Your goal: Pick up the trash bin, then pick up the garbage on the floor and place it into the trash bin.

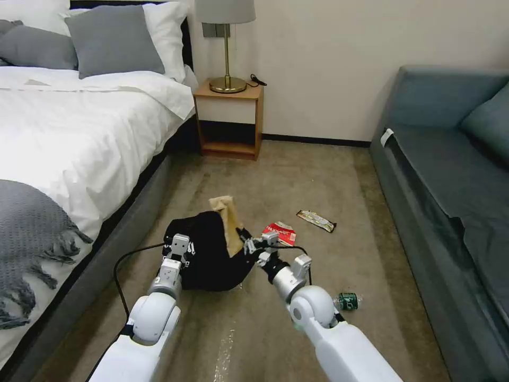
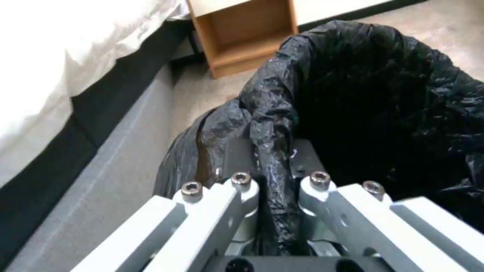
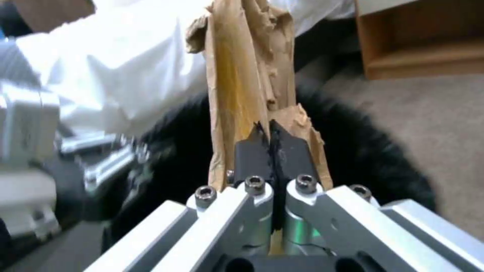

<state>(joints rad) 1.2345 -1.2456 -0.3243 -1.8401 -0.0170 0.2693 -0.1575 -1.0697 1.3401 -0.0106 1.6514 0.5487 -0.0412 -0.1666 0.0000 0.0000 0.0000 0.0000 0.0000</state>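
Bin point(image 1: 212, 260), lined with a wrinkly black bag, hangs tilted above the carpet point(image 1: 297, 175) beside the bed point(image 1: 63, 132), its mouth turned up and back toward the robot. On the bin's bed side, the left gripper point(image 1: 179, 245) has its jaws clenched on a bunched fold of the bag at the rim; the left wrist view shows that fold point(image 2: 272, 124) pinched between the fingers, with the dark bin interior just past it. On the bin's other side, the right gripper point(image 1: 253, 245) grasps the tan paper wrapper point(image 1: 229, 218), jaws closed on its lower end. The wrapper stands upright over the bin's mouth, its crumpled top above the rim; in the right wrist view the black fingertips point(image 3: 255, 151) meet on the paper point(image 3: 242, 75) with the bin's black edge behind. Beyond the bin, toward the sofa point(image 1: 450, 170), the red-white packet point(image 1: 281, 232) lies on the carpet, and the dark bar wrapper point(image 1: 316, 219) lies a little farther off. The bottle point(image 1: 347, 301) with its green label lies near the right arm's elbow, well apart from the bin.
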